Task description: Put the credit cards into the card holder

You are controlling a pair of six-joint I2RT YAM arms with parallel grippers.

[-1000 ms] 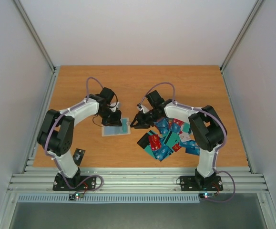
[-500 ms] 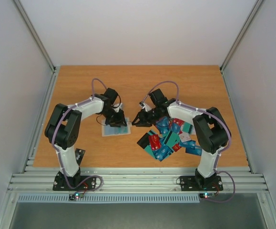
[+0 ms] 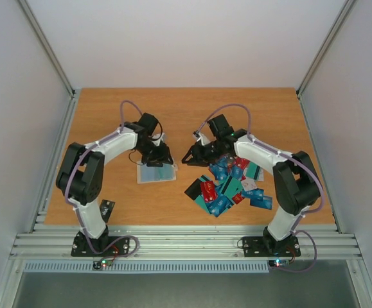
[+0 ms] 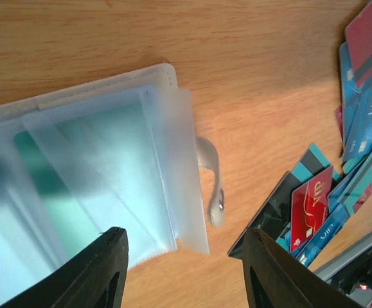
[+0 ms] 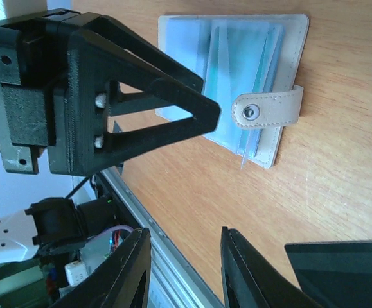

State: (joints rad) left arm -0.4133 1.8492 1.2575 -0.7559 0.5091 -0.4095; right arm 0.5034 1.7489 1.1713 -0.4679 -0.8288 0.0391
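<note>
— Where does the holder (image 3: 155, 174) sit?

— Flat on the table (image 3: 173, 106), left of centre. It lies open with its clear sleeves fanned, and teal shows through one. Its strap (image 5: 267, 109) folds in over the edge that faces the cards (image 3: 232, 186).

— And the grippers?

— The left gripper (image 3: 162, 156) hangs over the holder's far right corner. Its fingers (image 4: 105, 269) are spread, with only a sleeve corner below them. I can't tell whether it touches. The right gripper (image 3: 187, 159) is just right of the holder, over the wood between holder and cards, spread and carrying nothing.

— What room is there to move?

— Bare wood runs across the far half of the table and down the left side. The strip between holder and cards is narrow, and both grippers crowd it. From the right wrist, the left gripper fills much of the view.

— What else is near?

— The cards are a loose heap at the right front, partly under the right forearm. A black card (image 3: 194, 188) at the heap's left edge lies nearest the holder. The heap reaches close to the near edge, where the rails (image 3: 186, 242) run. Another black card (image 3: 106, 207) lies at the near left beside the left arm, well apart from the holder. White walls (image 3: 18, 128) close in the left, right and far sides.
</note>
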